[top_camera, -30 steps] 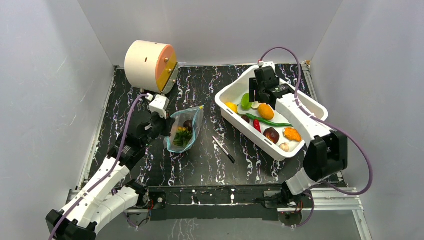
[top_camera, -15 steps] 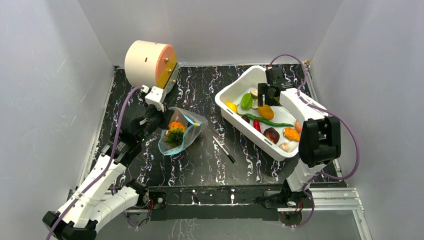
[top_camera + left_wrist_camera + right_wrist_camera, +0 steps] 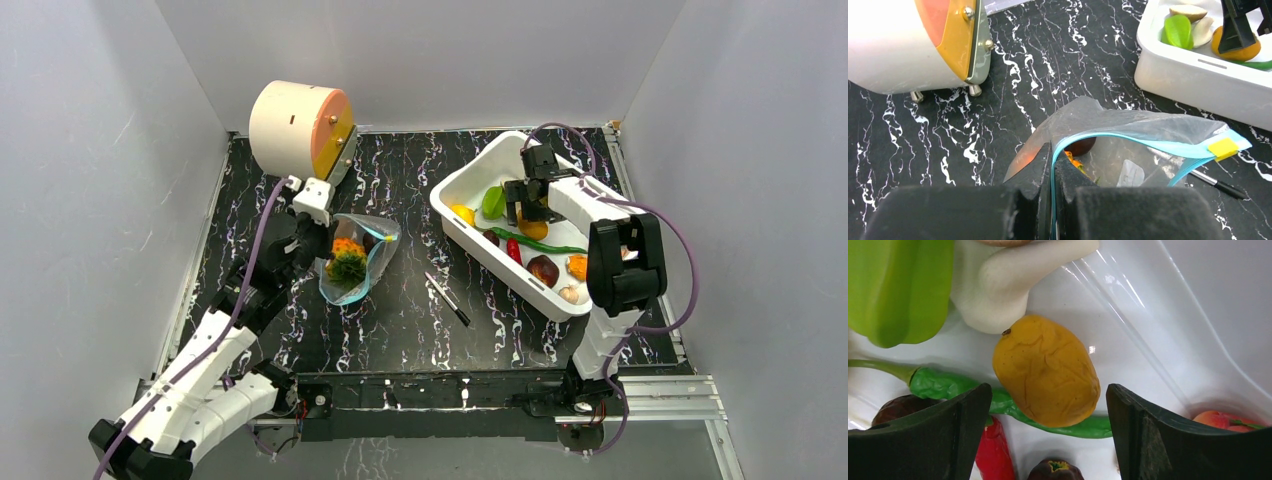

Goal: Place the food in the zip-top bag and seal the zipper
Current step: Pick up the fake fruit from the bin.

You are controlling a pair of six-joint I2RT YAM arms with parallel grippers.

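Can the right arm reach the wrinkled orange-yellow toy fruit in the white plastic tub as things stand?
Probably yes. The open right end effector hangs above the wrinkled orange-yellow toy fruit, one finger on each side, and nothing covers it. Only the long green chilli lies against it.

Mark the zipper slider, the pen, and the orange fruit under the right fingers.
zipper slider (image 3: 1223, 148), left wrist view, top face.
pen (image 3: 447, 298), top view, mid-barrel.
orange fruit (image 3: 1046, 371), right wrist view, its middle.
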